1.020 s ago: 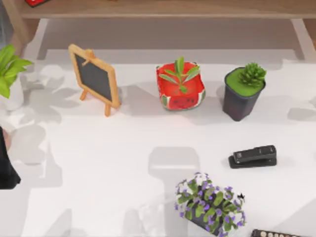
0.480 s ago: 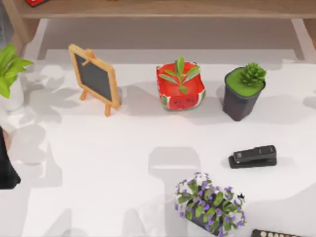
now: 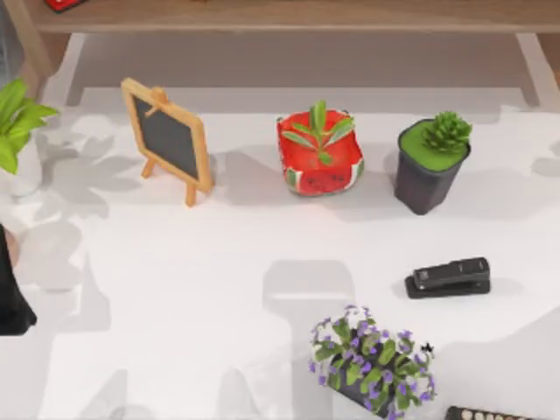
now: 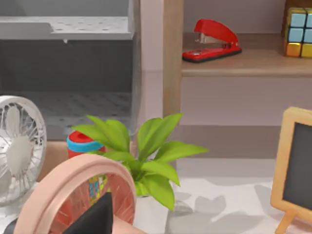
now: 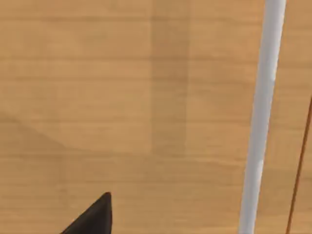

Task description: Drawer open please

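The right wrist view looks close onto a light wooden drawer front (image 5: 122,97) crossed by a pale bar handle (image 5: 261,122). My right gripper (image 5: 92,217) shows as a black wedge in front of the wood, apart from the handle. My left arm (image 3: 10,297) rests at the table's left edge. Its gripper (image 4: 95,219) sits low in front of a pink ring (image 4: 58,190), facing a leafy plant (image 4: 141,156).
On the white table stand a chalkboard easel (image 3: 168,140), a watermelon pot (image 3: 320,162), a dark succulent pot (image 3: 430,166), a black stapler (image 3: 448,277) and a purple flower plant (image 3: 372,360). A wooden shelf (image 3: 289,16) runs along the back, holding a red stapler (image 4: 212,41).
A shadow at the table's right edge has drifted toward the back. The left arm and the objects on the table have stayed put.
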Tool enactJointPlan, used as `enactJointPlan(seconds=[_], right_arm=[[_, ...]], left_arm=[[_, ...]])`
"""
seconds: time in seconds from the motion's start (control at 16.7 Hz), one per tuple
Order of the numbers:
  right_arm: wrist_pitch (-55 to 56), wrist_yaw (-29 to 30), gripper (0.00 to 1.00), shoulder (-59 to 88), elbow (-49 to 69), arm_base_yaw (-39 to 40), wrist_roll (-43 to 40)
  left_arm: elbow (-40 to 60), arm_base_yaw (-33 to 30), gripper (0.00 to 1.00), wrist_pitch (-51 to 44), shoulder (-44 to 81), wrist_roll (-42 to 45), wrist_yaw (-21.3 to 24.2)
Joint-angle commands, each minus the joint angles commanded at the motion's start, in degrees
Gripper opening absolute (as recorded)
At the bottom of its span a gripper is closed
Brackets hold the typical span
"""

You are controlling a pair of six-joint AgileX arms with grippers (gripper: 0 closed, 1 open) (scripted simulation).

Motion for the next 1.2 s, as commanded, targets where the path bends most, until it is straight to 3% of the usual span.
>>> enactJointPlan(seconds=[0.3, 1.08, 1.2], right_arm=[[-0.73, 0.33, 1.0, 0.63, 1.35, 0.32, -0.01], [-0.73, 0.33, 0.02, 0.63, 1.35, 0.32, -0.01], [-0.73, 0.33, 0.0, 0.63, 1.35, 0.32, -0.01]], left_arm=[[0.0, 0.0, 1.0, 0.0, 0.0, 0.0, 0.0], [0.0, 0.0, 1.0, 0.0, 0.0, 0.0, 0.0], [0.0, 0.0, 1.0, 0.0, 0.0, 0.0, 0.0]])
